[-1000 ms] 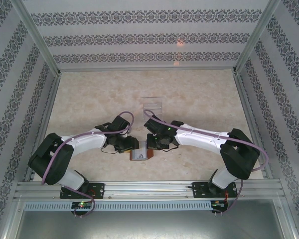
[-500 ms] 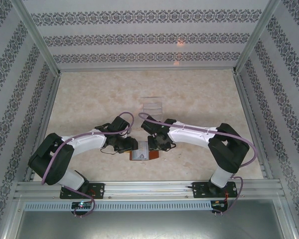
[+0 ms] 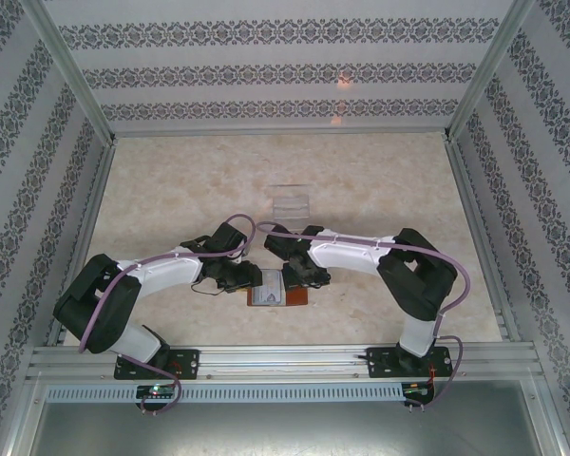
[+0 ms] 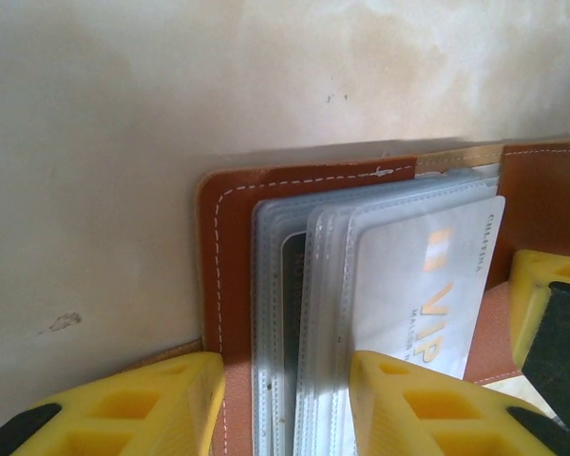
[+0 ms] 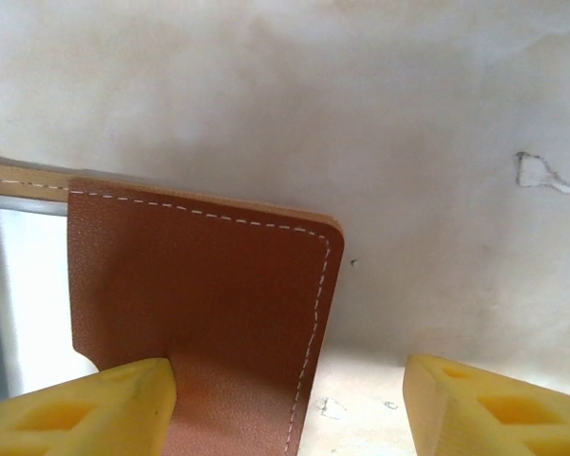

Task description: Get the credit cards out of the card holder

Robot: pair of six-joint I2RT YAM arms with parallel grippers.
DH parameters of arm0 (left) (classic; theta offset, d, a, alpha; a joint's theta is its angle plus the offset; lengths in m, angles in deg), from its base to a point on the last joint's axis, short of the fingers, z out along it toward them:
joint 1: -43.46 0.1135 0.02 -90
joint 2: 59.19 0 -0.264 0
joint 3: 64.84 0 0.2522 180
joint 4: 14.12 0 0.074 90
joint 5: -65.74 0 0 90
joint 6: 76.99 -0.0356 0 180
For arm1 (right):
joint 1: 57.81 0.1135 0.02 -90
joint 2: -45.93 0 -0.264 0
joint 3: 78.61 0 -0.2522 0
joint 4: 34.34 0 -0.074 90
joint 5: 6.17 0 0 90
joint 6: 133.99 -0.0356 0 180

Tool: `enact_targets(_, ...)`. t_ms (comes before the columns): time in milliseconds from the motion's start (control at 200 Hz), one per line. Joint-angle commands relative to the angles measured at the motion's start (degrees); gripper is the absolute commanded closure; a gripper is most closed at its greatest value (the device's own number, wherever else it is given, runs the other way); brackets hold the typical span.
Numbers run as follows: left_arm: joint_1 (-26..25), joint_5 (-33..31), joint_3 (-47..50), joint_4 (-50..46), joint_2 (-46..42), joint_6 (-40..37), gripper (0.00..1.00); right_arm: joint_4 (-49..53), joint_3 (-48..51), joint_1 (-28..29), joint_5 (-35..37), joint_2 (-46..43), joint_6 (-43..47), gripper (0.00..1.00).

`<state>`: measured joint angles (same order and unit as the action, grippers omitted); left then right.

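Top view: you see the card holder [image 3: 277, 295] lying open on the table [image 3: 171, 190], between the left gripper [image 3: 250, 277] and the right gripper [image 3: 299, 276].
Left wrist: the left gripper [image 4: 285, 413] is spread, and the credit cards [image 4: 427, 275] sit in clear sleeves between its fingers.
Right wrist: the right gripper [image 5: 290, 418] is spread wide over the holder's brown flap [image 5: 199, 304].

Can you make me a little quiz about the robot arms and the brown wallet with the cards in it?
1. True or false: the card holder is lying open.
2. Which word is printed on the white card? A) VIP B) BANK C) GIFT
3. Fill in: the left pincer and the right pincer both have ____ fingers.
Key: 1 true; 2 A; 3 yellow.
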<state>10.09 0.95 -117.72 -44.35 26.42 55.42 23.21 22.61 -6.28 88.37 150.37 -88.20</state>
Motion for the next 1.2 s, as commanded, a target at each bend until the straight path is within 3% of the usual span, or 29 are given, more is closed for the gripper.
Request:
enact_targets(0,-0.4,-1.5,2.8,-2.5,2.0,-0.2,0.59,2.7,-0.1,0.1,3.4,3.9,1.1,0.33)
enact_targets(225,-0.4,-1.8,3.1,-2.7,1.7,-0.4,0.61,3.5,-0.7,0.6,2.9,3.7,1.2,0.34)
enact_targets(600,-0.4,-1.8,3.0,-2.4,2.3,-0.2,0.63,3.1,-1.2,0.5,-1.6,-5.9,0.7,0.38)
enact_targets(959,-0.4,-1.5,3.6,-2.2,1.8,0.4,0.65,-0.7,-1.8,0.3,-6.4,-12.6,-1.8,0.5)
enact_targets(1194,-0.4,-1.5,4.0,-1.6,1.9,0.6,0.66,-11.4,1.9,0.1,-14.8,-13.0,-5.2,0.62)
